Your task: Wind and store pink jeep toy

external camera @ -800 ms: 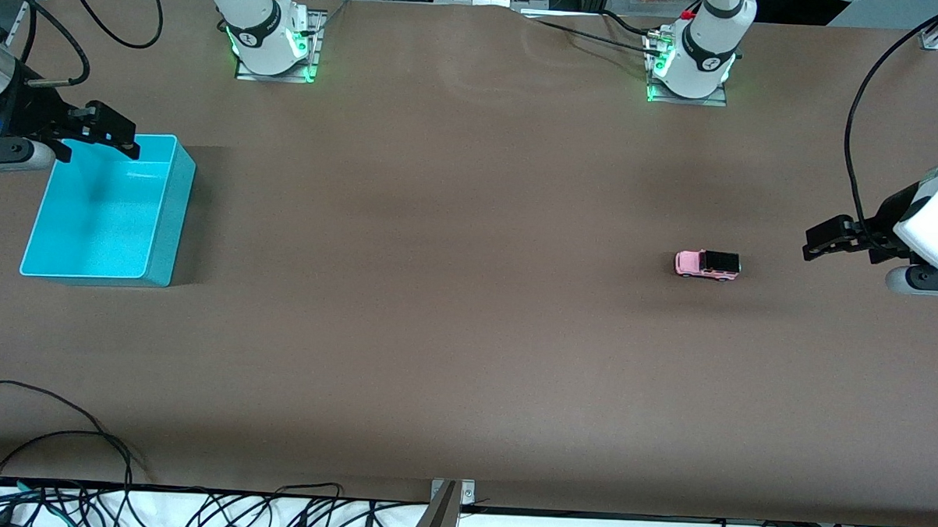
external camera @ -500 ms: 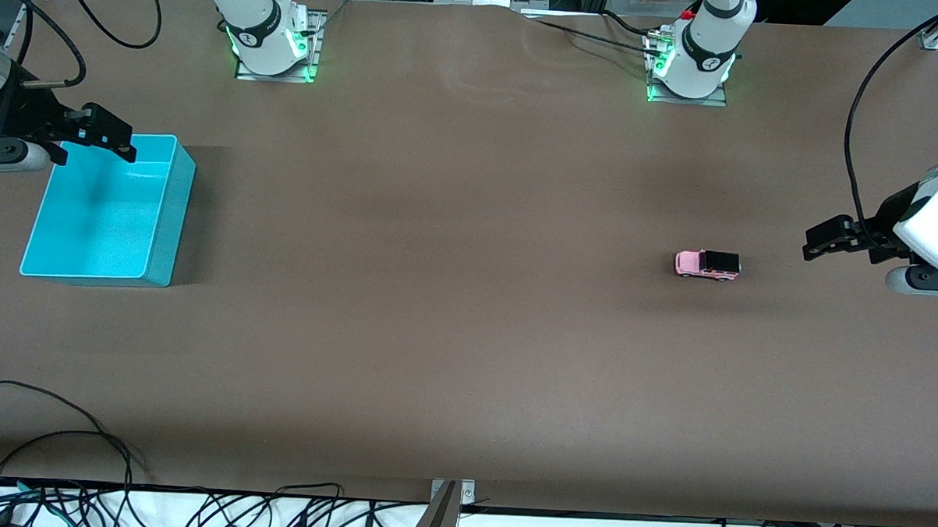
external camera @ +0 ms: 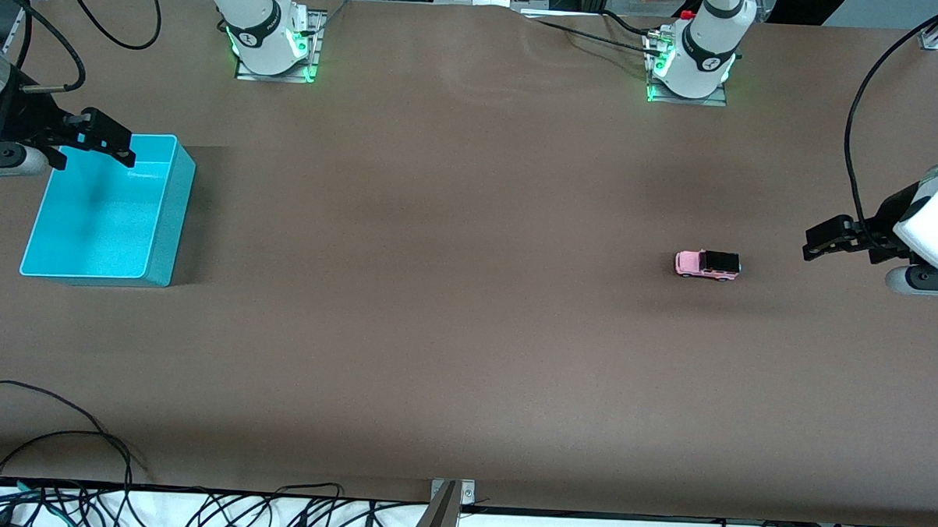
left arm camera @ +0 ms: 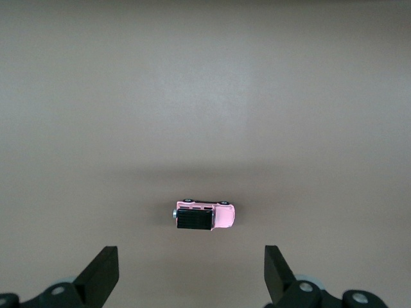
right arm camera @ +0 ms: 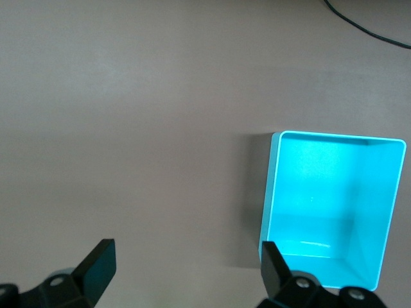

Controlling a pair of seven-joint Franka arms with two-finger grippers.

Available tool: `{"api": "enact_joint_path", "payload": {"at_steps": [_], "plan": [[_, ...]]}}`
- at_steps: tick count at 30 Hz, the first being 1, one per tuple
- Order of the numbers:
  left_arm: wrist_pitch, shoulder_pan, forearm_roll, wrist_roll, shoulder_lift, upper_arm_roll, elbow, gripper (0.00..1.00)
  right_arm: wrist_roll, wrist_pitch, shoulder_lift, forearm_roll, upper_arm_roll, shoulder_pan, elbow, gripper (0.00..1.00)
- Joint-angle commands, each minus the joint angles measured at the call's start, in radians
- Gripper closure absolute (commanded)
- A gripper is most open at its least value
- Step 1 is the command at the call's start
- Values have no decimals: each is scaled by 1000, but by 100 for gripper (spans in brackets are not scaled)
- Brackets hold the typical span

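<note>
The pink jeep toy [external camera: 707, 265] stands on the brown surface [external camera: 452, 310] toward the left arm's end. The left claw [external camera: 819, 241] hangs open beside it. The right claw [external camera: 107, 138] hovers open over the turquoise bin [external camera: 170, 222].

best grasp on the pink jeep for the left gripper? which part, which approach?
Pinch the pink jeep toy across its two long flat sides, coming straight down from above. It sits upright on its wheels on the table, lengthwise along the table, with nothing beside it. The left gripper is open, toward its own end of the table. Judging by the left wrist view, the body looks narrow enough for the open fingers.
</note>
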Motion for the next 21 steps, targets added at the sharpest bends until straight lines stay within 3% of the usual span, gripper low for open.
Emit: {"api": "enact_joint_path", "payload": {"at_steps": [1, 21], "plan": [[-4, -3, 31, 3, -26, -2, -18, 0, -2, -4, 8, -6, 1, 1, 24, 0], [-2, -5, 31, -8, -19, -1, -19, 0, 0, -2, 10, -3, -2, -4, 23, 0]]}}
